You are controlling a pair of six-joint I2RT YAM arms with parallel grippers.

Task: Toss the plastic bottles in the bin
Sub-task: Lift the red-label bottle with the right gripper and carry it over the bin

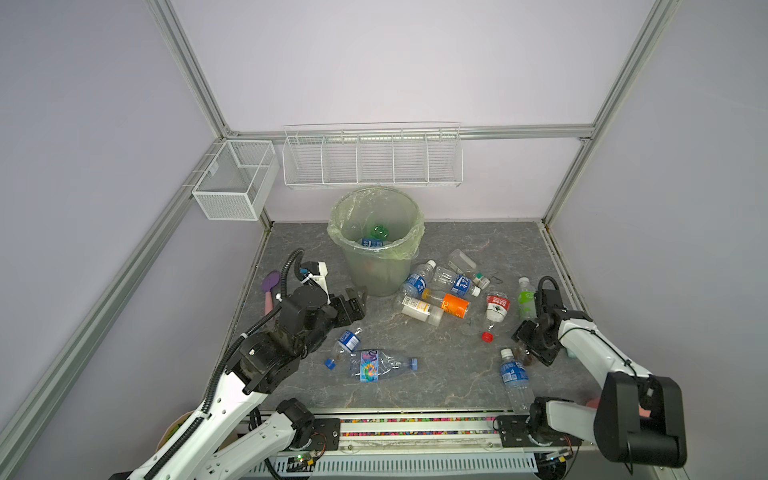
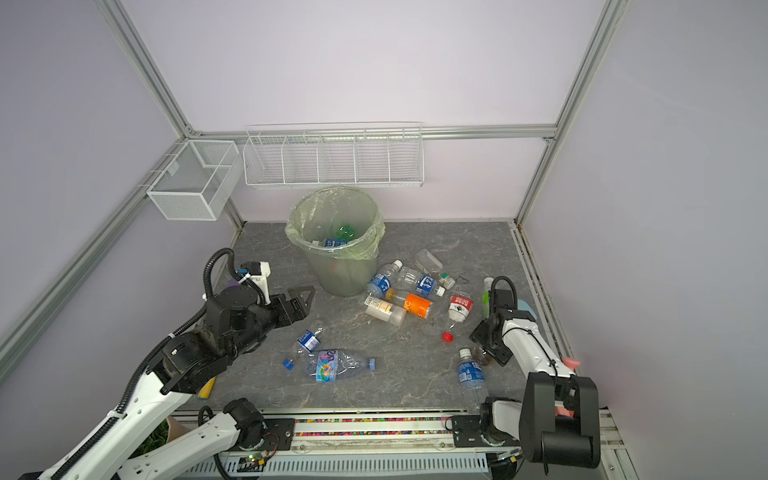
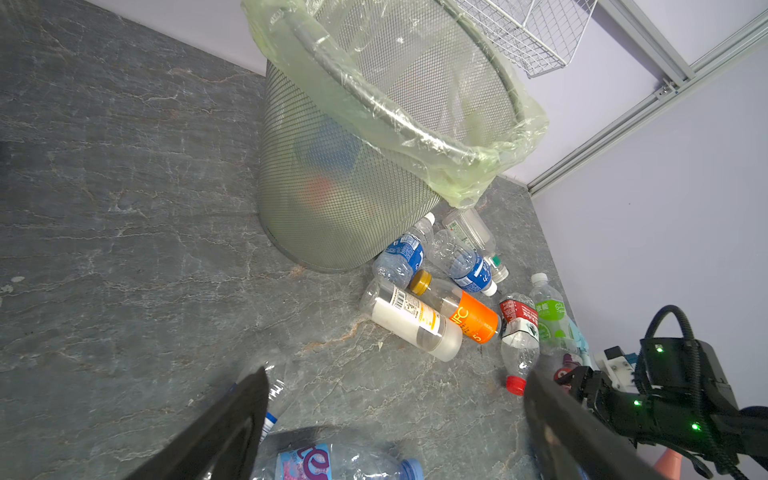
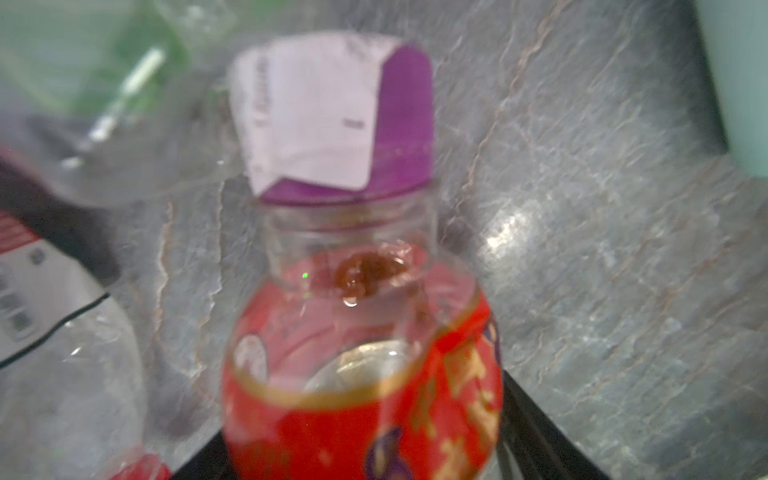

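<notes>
Roughly a dozen plastic bottles (image 1: 453,305) litter the grey stone-patterned counter (image 1: 436,374), most heaped at the foot of the bin (image 1: 376,270) — a tapered wire-mesh basket lined with a filmy green bag, a few bottles already inside. At lower right in a top view, the right hand (image 1: 527,348) straddles a round-shouldered red-labelled bottle (image 4: 361,395); whether it grips cannot be told. The left hand (image 1: 355,301) hangs wide and empty at centre left. Thin, slick walls could buckle or squirt free under a pinch — and a neighbouring blue-labelled bottle (image 1: 513,380) risks a knock.
</notes>
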